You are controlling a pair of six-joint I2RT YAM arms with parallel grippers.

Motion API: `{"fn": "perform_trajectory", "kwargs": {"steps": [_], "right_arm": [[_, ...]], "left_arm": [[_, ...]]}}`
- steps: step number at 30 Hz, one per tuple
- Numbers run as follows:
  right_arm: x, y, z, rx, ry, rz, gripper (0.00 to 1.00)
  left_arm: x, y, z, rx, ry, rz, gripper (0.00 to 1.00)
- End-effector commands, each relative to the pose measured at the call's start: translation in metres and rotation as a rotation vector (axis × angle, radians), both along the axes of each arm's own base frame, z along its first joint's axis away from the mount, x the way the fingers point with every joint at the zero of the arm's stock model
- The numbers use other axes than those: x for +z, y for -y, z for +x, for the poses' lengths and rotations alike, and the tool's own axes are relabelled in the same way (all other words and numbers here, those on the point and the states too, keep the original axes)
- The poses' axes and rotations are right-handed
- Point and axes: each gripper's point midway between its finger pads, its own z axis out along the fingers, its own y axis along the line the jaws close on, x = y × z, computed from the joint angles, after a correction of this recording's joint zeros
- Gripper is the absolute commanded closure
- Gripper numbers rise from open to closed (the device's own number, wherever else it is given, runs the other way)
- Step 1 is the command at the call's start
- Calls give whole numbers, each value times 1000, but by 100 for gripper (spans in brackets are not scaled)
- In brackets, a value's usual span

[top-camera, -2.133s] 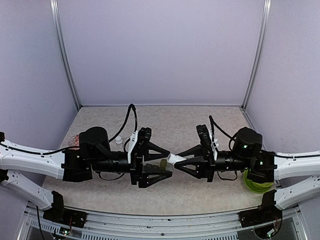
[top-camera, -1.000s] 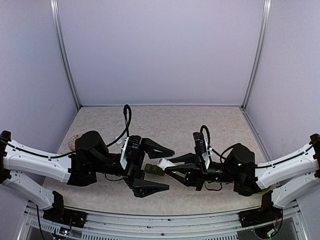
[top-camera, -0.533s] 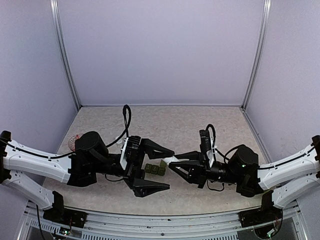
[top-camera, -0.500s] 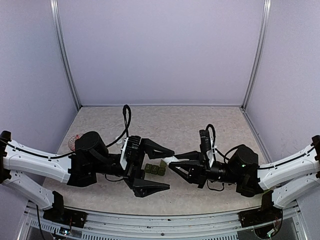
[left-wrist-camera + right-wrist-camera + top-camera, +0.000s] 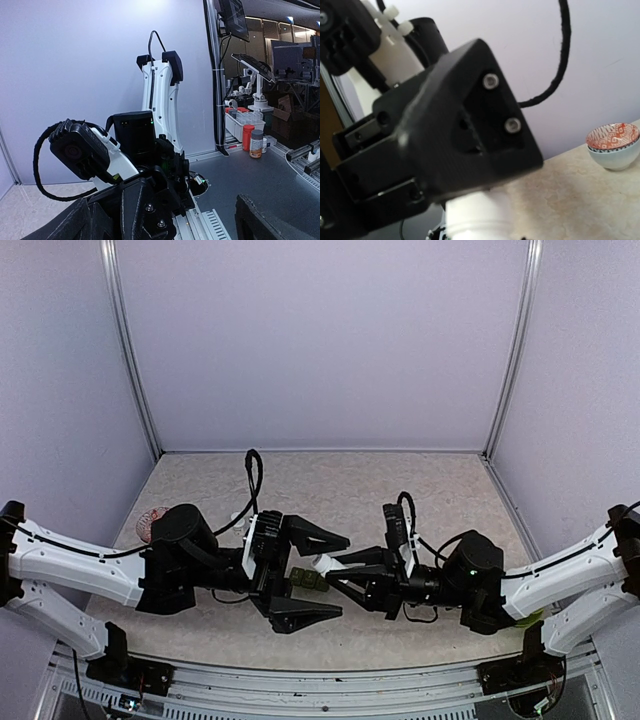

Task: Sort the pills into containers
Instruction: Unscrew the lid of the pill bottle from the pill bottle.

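My right gripper [image 5: 328, 572] is shut on a small white bottle [image 5: 317, 563], held tilted high over the table at centre. The bottle fills the bottom of the right wrist view [image 5: 476, 216]. A dark green pill box lies on the table just left of the bottle's mouth. My left gripper [image 5: 344, 575] is open wide and empty, one finger above and one below the right gripper's tips. One of its fingers [image 5: 465, 120] looms close in the right wrist view. The left wrist view shows the right gripper [image 5: 150, 205] between my own spread fingers [image 5: 265, 220].
A red-patterned bowl [image 5: 150, 523] stacked in a white one stands at the table's left edge, and also shows in the right wrist view [image 5: 614, 142]. A green container [image 5: 538, 616] peeks out behind the right arm. Both arms are raised high over the front of the table.
The left gripper opened wide. The right gripper has just shifted left between the left fingers.
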Motion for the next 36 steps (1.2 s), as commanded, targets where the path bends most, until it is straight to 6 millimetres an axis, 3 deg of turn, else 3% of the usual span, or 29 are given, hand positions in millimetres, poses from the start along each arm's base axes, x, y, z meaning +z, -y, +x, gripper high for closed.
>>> {"fn": "perform_trajectory", "kwargs": {"steps": [1,9,19,27,36], "right_arm": [[24,-2,-6,25,24,72,87],[23,-8,-10,62,20,71,87],[28,-1,-6,24,23,86,87],[28,15,6,-70,12,101,88],[34,32,12,-145,23,106,87]], "left_arm": [[3,2,-4,-20,-3,-14,4],[2,4,-2,-12,-10,-12,5],[-2,4,-2,-17,-25,2,8],[-4,2,-2,-11,-33,9,17],[-5,0,0,2,-37,10,19]]}}
